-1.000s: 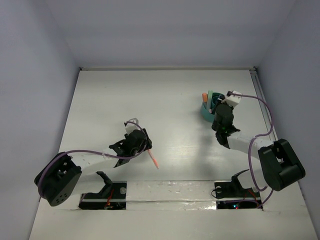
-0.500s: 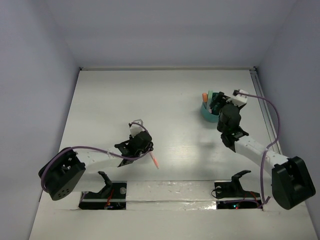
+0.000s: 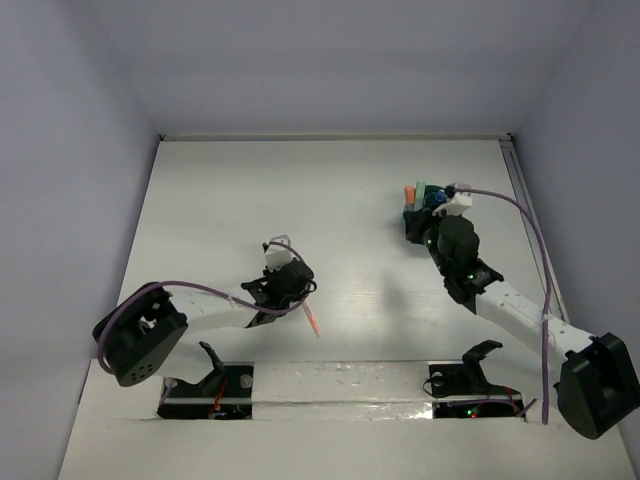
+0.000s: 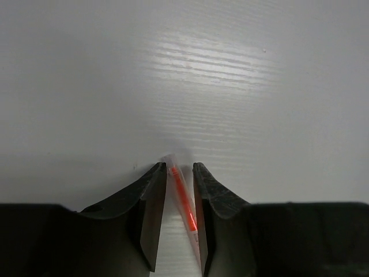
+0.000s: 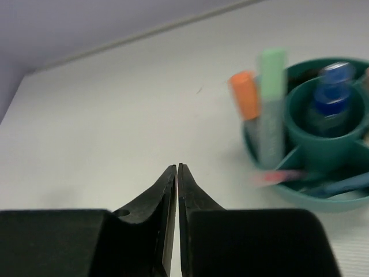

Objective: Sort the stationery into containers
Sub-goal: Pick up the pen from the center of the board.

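The left gripper (image 4: 179, 166) has its jaws a little apart, straddling the orange pen (image 4: 181, 193). The pen lies flat on the white table (image 4: 173, 69), its tip between the fingertips and its body slanting back toward 5 o'clock, against the right-hand finger, with a gap showing on the other side. Seen from overhead, that pen sits a little toward the robot's side, around 7 o'clock from the middle.

The right gripper (image 5: 177, 167) has its jaws pressed together with nothing between them, well above bare table. At about 2 o'clock from its tips stands the teal cup (image 5: 311, 202). It holds the orange marker (image 5: 245, 95) and the green marker (image 5: 271, 104) upright at its left rim, and the blue-capped bottle (image 5: 333, 95) in the centre well. A blurred pink item (image 5: 277, 178) lies in the front compartment.
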`<state>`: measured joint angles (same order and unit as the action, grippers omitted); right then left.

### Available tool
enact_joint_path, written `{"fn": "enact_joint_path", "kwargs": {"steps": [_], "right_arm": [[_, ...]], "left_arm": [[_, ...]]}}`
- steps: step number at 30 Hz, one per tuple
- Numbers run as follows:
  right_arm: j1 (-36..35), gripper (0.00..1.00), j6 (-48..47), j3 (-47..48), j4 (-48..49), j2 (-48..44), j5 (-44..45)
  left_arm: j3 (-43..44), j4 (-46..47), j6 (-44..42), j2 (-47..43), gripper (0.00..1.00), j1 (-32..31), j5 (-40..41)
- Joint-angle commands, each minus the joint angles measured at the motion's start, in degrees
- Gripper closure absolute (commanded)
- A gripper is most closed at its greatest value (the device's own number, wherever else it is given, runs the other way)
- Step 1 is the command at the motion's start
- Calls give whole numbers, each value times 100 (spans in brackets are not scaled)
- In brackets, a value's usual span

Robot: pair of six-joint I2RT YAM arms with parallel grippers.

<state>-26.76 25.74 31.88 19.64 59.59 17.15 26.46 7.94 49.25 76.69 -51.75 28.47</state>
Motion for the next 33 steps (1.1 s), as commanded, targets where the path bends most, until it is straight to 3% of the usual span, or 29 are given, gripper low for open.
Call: {"fn": "enact_joint_path", "kwargs": {"steps": [1,3,7,13,16,21,27,33], "right_arm": [[-416,89,-51,231,-521,43,-1125],[-671,81,-147,345,-697,157,-1449],[-935,64,-306,486,-1084,482,-2197],[-989,33,-412,372,-1594,510,-2637],[-989,20,-245,249,-1377,570,-3137],[-989,16,71,100,-541,808,-4103],[-989,26,536,12,715,1054,-4991],[-1164,25,1108,117,1788,1589,-5485]], "left_arm": [[219,-302,-47,390,75,-89,133],[281,-311,-13,628,76,-142,168],[351,-267,66,804,100,-195,133],[360,-338,76,392,100,-195,220],[351,-93,40,-65,100,-195,221],[351,453,-126,-1014,100,-195,71],[316,822,-302,-1999,100,-90,-87],[123,1148,-338,-2518,100,-28,-394]]}}
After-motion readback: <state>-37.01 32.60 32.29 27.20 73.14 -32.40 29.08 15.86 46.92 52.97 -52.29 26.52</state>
